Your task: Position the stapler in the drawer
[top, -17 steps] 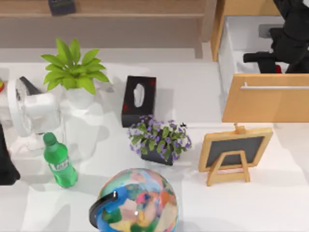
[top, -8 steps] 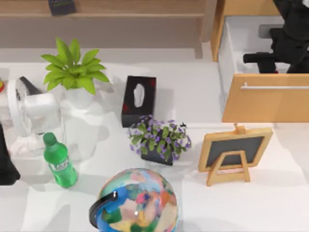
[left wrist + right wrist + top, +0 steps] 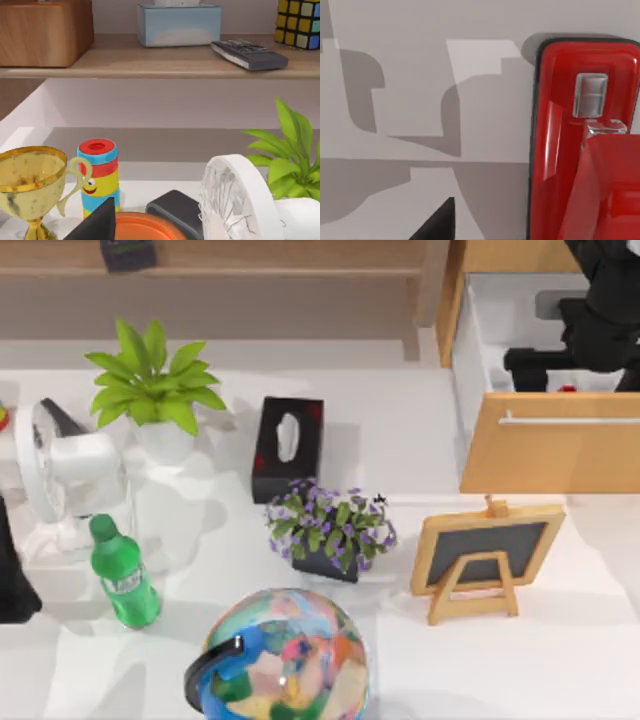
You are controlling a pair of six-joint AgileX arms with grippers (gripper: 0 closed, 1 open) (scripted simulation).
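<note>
A: What is taking up the most room?
B: The white tabletop (image 3: 420,440) is carrying everything. At its right, the drawer (image 3: 550,455) is standing pulled open, its orange-brown front and thin silver handle facing the chalkboard easel (image 3: 485,555).

A: And the arms?
B: The right arm is reaching over the open drawer, with the right gripper (image 3: 545,365) hanging above the white inside. I cannot tell whether its fingers are parted or closed. The left arm is sitting parked at the tabletop's left edge, and the state of the left gripper (image 3: 95,225) cannot be made out either.

A: What else is lying about?
B: A multicoloured globe (image 3: 285,660) is sitting at the front, a white fan (image 3: 65,475) and a leafy green plant (image 3: 155,385) at the left, a purple-flowered plant (image 3: 330,525) in the middle, a black tissue box (image 3: 288,448) behind it, and a green bottle (image 3: 122,575) near the fan.

A: Where is the stapler?
B: The stapler (image 3: 585,145) is lying on the drawer's white floor, showing large and red in the right wrist view; from above only a red speck is peeking out just behind the drawer front.
</note>
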